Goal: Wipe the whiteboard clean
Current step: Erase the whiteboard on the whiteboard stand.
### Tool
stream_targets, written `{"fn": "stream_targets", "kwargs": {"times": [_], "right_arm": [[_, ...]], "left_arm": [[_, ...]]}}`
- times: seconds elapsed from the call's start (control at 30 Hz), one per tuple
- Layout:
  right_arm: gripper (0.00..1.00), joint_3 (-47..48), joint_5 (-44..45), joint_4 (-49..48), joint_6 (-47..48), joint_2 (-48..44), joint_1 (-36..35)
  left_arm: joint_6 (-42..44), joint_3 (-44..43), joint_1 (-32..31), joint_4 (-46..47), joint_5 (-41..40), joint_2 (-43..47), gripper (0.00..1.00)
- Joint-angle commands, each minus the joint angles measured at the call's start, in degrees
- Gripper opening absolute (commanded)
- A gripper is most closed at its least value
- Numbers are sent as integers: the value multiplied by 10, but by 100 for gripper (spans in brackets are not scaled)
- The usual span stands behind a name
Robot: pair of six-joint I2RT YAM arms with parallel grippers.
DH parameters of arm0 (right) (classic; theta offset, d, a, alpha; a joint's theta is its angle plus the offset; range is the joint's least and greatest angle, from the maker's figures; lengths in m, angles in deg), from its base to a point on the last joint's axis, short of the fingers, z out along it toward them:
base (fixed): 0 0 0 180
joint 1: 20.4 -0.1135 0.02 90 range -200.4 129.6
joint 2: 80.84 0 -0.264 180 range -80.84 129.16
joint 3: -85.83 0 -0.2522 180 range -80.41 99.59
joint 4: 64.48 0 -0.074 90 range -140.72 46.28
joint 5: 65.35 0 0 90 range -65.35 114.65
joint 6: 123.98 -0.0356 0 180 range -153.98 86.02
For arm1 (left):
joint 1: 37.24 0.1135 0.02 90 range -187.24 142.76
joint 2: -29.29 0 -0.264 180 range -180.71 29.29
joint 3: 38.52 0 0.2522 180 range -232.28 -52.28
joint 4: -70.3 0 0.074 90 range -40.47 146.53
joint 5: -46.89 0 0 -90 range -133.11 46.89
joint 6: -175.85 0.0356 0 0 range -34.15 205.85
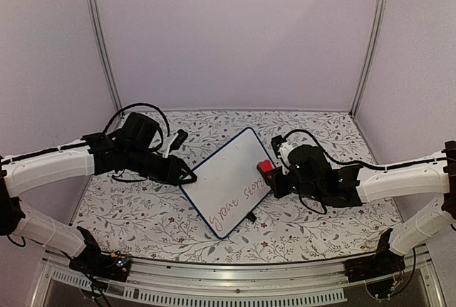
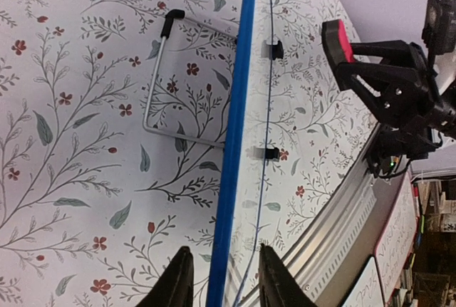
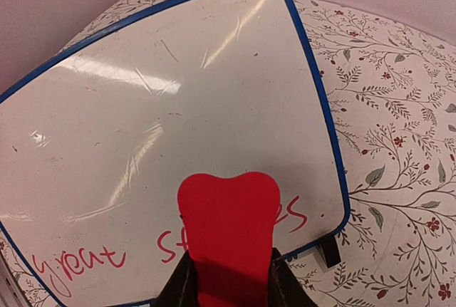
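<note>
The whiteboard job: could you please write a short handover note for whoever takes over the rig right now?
Left gripper: jaws open, astride the blue rim of the whiteboard, not clamped yet.
Right gripper: shut on the red eraser, held over the red writing.
The board stands on the table between the arms.
Done: eraser in hand; writing intact.
Left: grip the rim, wipe off all the writing.

The left arm (image 1: 50, 168) and right arm (image 1: 402, 179) share white tubular links that end in angular black wrist housings (image 1: 135, 147). Black cables (image 1: 139, 107) loop over each wrist. The left gripper (image 2: 224, 282) has matte black, tapered fingers (image 2: 174, 282) with rounded tips.
</note>
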State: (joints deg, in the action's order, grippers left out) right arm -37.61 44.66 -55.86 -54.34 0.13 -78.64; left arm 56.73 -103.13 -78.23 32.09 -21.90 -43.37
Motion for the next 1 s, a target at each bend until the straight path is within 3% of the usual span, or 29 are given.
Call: {"fn": "stream_targets", "kwargs": {"times": [0.0, 0.23, 0.97], "right_arm": [[23, -7, 14, -6, -10, -8, -3], [23, -11, 18, -7, -10, -11, -3], [23, -15, 15, -10, -13, -25, -3]], "left_arm": [[-9, -11, -13, -4, -13, -5, 26], [-9, -13, -15, 0, -17, -9, 0], [24, -41, -16, 58, -53, 13, 0]]}}
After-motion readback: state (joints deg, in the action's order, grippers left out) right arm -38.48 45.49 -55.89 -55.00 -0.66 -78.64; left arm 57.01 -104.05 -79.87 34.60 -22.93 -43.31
